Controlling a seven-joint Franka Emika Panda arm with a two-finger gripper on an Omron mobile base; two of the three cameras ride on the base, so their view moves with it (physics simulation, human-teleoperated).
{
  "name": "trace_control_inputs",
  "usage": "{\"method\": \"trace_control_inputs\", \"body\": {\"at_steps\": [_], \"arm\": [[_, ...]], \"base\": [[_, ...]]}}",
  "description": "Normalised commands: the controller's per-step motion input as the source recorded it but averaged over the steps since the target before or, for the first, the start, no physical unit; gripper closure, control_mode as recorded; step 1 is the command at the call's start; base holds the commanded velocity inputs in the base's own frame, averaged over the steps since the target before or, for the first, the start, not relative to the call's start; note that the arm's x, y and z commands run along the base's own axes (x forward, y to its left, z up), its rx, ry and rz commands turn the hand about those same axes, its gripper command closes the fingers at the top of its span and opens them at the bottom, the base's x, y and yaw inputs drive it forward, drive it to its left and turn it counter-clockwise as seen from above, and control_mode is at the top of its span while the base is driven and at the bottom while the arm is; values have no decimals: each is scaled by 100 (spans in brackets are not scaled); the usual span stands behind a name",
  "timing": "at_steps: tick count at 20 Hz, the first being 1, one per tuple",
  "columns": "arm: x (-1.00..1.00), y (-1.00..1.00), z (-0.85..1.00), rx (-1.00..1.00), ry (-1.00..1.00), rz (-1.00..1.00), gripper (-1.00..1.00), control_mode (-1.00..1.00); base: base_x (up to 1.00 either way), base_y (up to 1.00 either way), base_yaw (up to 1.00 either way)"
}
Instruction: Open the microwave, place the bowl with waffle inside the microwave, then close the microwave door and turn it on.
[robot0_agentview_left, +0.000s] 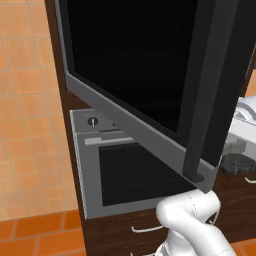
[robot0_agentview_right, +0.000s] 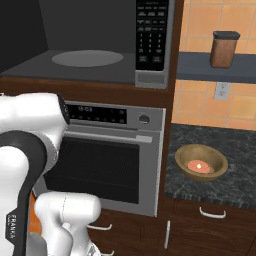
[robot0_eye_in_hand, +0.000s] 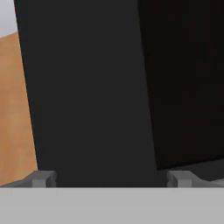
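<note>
Left base view: microwave door (robot0_agentview_left: 145, 75) swung open, dark handle (robot0_agentview_left: 210, 90) at its free edge, oven (robot0_agentview_left: 120, 165) below.
Right base view: microwave (robot0_agentview_right: 100, 45) cavity open, turntable (robot0_agentview_right: 87, 58) bare; bowl (robot0_agentview_right: 201, 162) with waffle (robot0_agentview_right: 199, 166) on counter (robot0_agentview_right: 235, 145); canister (robot0_agentview_right: 224, 49) on shelf.
Hand view: gripper (robot0_eye_in_hand: 111, 178) spread wide, fingertips (robot0_eye_in_hand: 43, 178) straddling the handle, contact unclear

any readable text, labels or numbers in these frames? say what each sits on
"FRANKA", small and vertical, on the arm's dark band in the right base view; barely legible.
Microwave keypad: button labels too small to read.
Oven display: faint digits, blurred, unreadable.
Nothing legible on the microwave door, jar or bowl.
</note>
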Motion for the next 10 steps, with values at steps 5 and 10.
{"method": "trace_control_inputs", "body": {"at_steps": [5,10], "arm": [[0,77,-11,0,0,0,-100,-100],[0,72,0,0,0,0,-100,-100]], "base": [[0,0,0],[0,0,0]]}}
